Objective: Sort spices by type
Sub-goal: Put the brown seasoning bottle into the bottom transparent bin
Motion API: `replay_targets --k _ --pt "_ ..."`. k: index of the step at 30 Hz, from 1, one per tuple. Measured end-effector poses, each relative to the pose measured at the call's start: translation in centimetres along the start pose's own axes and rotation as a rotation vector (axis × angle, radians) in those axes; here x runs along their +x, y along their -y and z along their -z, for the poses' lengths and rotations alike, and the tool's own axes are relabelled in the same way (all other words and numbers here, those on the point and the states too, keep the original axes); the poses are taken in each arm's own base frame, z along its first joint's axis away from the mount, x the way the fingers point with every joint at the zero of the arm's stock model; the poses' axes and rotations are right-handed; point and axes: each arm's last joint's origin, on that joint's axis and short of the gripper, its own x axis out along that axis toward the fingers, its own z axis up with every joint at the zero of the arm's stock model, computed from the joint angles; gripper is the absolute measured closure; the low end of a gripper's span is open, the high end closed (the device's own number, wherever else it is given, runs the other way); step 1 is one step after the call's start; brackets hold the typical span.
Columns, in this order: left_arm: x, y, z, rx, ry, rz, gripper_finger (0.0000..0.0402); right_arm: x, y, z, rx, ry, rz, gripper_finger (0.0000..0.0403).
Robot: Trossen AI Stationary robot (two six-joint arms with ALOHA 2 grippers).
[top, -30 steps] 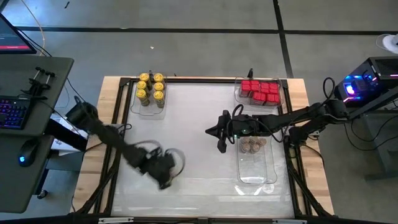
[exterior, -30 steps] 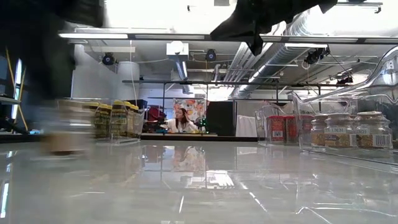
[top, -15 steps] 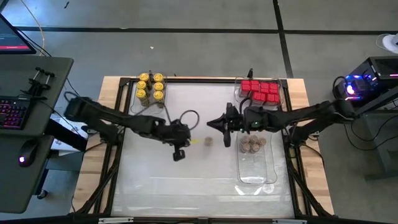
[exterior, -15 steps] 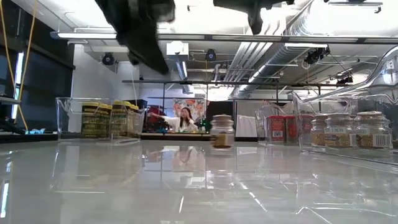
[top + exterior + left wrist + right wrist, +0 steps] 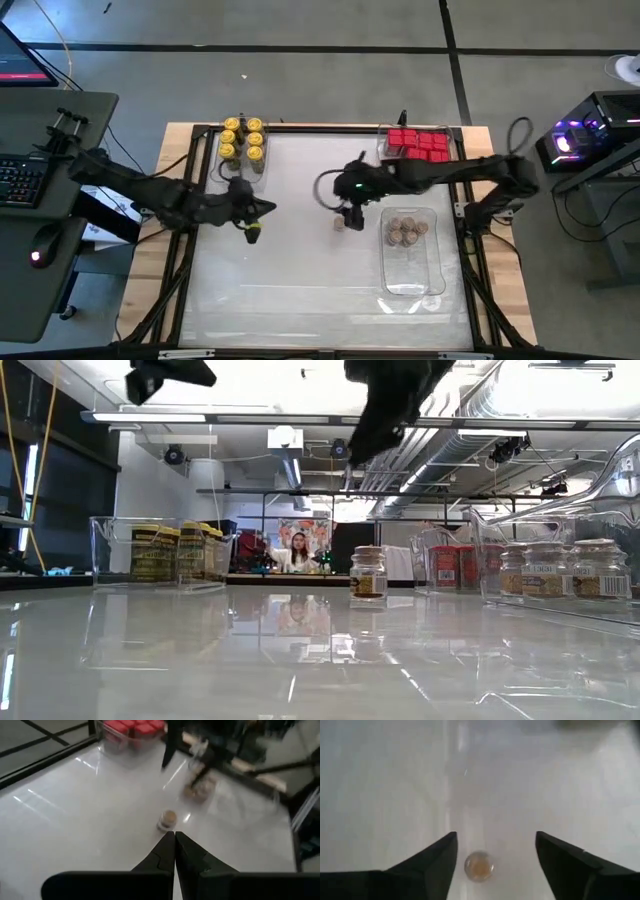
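Robotics lab: exposed ceiling ducts [image 5: 470, 420], a lit keyboard [image 5: 22, 180] on a side desk, cabling, concrete floor [image 5: 300, 70].

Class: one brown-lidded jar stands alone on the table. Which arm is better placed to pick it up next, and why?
Probably the right. The right gripper hangs open above the lone brown-lidded jar; the left gripper is shut and farther away.

The white table top [image 5: 200, 660] is smooth and glossy, mirroring the ceiling lights, with a bare wood border [image 5: 500, 290] along its edges. The trays [image 5: 408, 280] are clear, shiny plastic. The lone tan-lidded jar [image 5: 368, 572] has see-through walls and a paper-like label. The gripper fingers [image 5: 432, 862] look matt black.
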Motion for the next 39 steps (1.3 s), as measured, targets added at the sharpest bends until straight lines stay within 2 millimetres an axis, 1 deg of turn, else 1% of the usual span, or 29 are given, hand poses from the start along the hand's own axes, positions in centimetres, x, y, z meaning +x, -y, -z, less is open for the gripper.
replay_targets --k 3,6,8,14,18,21,25,27,29,33,36,37,39 --pt "-0.8 0.2 0.3 -0.066 0.066 0.035 0.0401 2.4 -0.2 0.1 -0.090 -0.126 -0.075 0.0119" --pt "-1.1 0.6 0.5 -0.093 0.102 0.070 0.0401 4.8 -0.4 1.0 -0.167 -0.228 -0.124 0.0111" --pt "-1.2 0.9 0.5 -0.102 0.119 0.084 0.0402 6.2 -0.3 1.5 -0.160 -0.262 -0.128 0.0111" --pt "-1.3 1.4 0.7 -0.099 0.137 0.080 0.0401 8.9 -0.3 2.6 -0.157 -0.343 -0.136 0.0112" --pt "-1.1 1.4 0.8 -0.084 0.132 0.074 0.0402 10.0 -0.4 3.1 -0.134 -0.370 -0.137 0.0112" --pt "-1.1 1.4 0.9 -0.077 0.122 0.074 0.0402 11.2 -0.4 3.8 -0.115 -0.409 -0.140 0.0112" --pt "-1.1 1.5 1.0 -0.055 0.110 0.085 0.0401 11.9 -0.4 4.1 -0.092 -0.426 -0.120 0.0114" --pt "-1.1 1.4 1.1 -0.049 0.106 0.083 0.0402 12.1 -0.3 4.3 -0.081 -0.439 -0.094 0.0125" --pt "-1.1 1.4 1.1 -0.042 0.102 0.076 0.0401 12.1 -0.3 4.3 -0.080 -0.439 -0.080 0.0149" --pt "-1.1 1.2 1.3 -0.020 0.086 0.055 0.0402 11.8 -0.2 4.1 -0.083 -0.454 -0.038 0.0231" --pt "-1.0 1.0 1.5 0.011 0.071 0.038 0.0402 11.3 -0.1 3.3 -0.051 -0.436 -0.039 0.0232" --pt "-1.0 1.0 1.6 0.025 0.071 0.032 0.0401 10.9 -0.1 2.7 -0.044 -0.418 -0.040 0.0232" --pt "-1.0 0.9 1.5 0.051 0.084 0.011 0.0402 9.5 -0.2 1.5 -0.046 -0.379 -0.038 0.0232"
